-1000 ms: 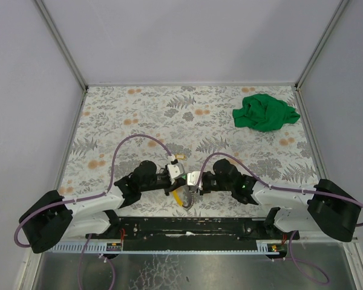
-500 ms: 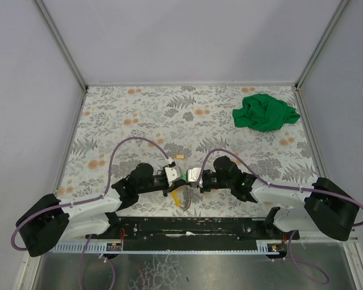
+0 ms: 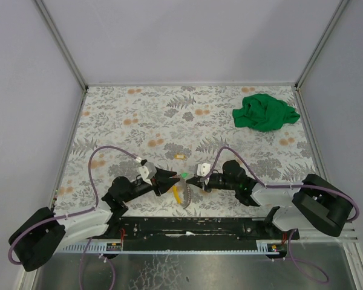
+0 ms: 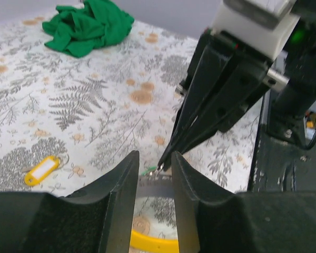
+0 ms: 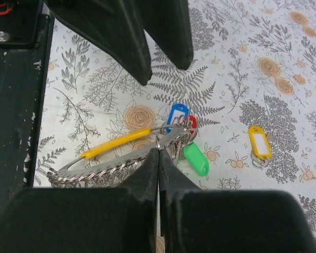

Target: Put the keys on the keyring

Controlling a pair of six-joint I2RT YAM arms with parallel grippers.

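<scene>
The keyring is a silvery loop with a yellow sleeve, several small rings and blue and red tags; it hangs from my right gripper above the floral table between the arms. The green-tagged key hangs on it. The yellow-tagged key lies apart, farther back. My right gripper is shut, pinching a small metal ring at the keyring's bar. My left gripper is open and empty, just short of the keyring, facing the right gripper's tips.
A crumpled green cloth lies at the back right of the table. The black base rail runs along the near edge behind both grippers. Walls close in the table on three sides.
The left arm has drawn back to the left and its gripper has come off the keyring. The right gripper has closed and now pinches at the keyring.
</scene>
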